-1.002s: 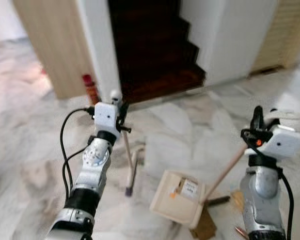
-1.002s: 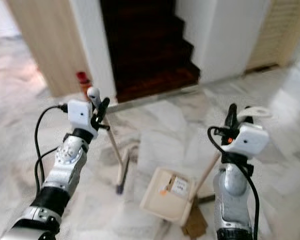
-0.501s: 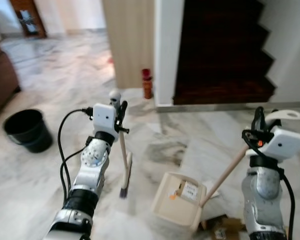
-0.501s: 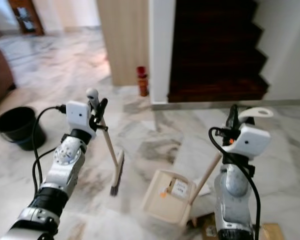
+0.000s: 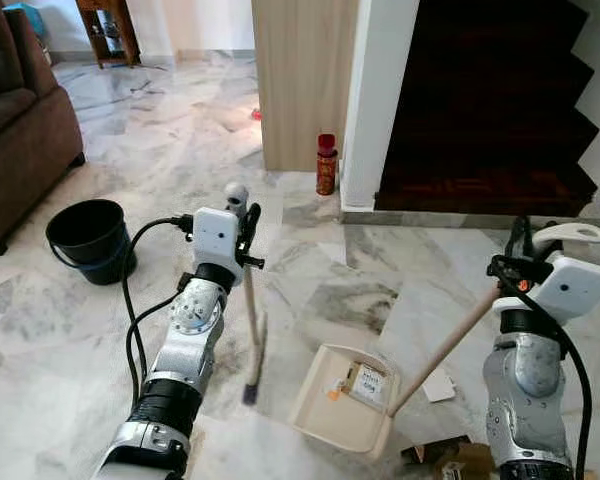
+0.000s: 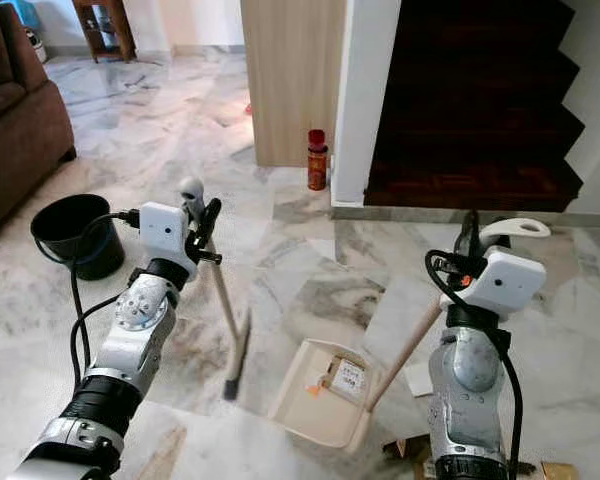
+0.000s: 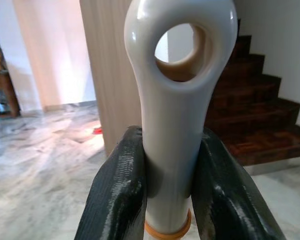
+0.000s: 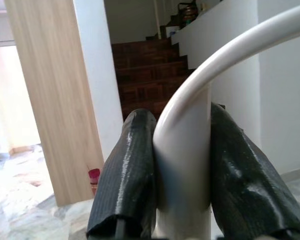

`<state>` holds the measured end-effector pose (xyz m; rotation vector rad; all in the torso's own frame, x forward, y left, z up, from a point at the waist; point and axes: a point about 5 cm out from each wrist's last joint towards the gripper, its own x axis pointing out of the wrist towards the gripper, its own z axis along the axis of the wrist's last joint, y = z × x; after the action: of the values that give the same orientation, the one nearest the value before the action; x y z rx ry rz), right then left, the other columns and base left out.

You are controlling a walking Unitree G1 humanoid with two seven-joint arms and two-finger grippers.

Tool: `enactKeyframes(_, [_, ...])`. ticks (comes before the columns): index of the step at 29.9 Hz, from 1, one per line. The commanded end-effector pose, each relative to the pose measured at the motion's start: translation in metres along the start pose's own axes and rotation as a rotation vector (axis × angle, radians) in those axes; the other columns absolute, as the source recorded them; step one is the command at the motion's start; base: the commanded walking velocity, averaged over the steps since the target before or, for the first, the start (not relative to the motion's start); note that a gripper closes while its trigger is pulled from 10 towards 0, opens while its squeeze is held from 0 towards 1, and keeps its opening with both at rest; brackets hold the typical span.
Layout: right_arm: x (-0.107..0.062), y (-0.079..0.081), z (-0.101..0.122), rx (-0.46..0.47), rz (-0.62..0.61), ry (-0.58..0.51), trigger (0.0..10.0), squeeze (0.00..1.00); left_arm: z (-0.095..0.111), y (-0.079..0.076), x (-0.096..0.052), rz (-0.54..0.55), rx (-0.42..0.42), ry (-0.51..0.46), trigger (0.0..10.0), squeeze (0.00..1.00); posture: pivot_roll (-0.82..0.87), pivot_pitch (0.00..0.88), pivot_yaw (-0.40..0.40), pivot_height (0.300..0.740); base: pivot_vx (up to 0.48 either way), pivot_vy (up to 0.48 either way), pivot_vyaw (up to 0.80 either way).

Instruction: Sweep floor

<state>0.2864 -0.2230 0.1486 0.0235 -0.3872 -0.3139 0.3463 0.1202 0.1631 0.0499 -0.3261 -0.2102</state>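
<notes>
Swung left since a second ago, my view now takes in a black bucket [image 5: 91, 238]; left gripper [image 7: 170, 190] clamps the broom [image 5: 250, 330], right gripper [image 8: 182, 175] the dustpan [image 5: 345, 408] handle, both arms raised.

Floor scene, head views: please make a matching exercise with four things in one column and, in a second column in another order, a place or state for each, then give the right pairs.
Things:
1. broom
2. dustpan
3. black bucket
4. red bottle

Places or states:
A. stands by the base of the white wall next to the stairs
B. held at its handle top by the left gripper
C. on the floor near the brown sofa
D. held by its long handle in the right gripper

Pairs: 1-B, 2-D, 3-C, 4-A
</notes>
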Motion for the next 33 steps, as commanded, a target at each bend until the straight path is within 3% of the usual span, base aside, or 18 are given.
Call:
enactKeyframes(1, [0.0057,0.0025,0.0121,0.019,0.004,-0.053,10.0,0.0,0.013,0.0033,0.0033,0.004,0.021,-0.056,10.0,0.0,0.06,0.057,0.018,0.74,0.0,0.326,0.0])
enactKeyframes(33, [0.0106,0.0044,0.0147,0.061,0.021,-0.046,10.0,0.0,0.0138,0.0034,0.0022,0.013,0.019,-0.045,10.0,0.0,0.06,0.063,0.009,0.74,0.0,0.323,0.0])
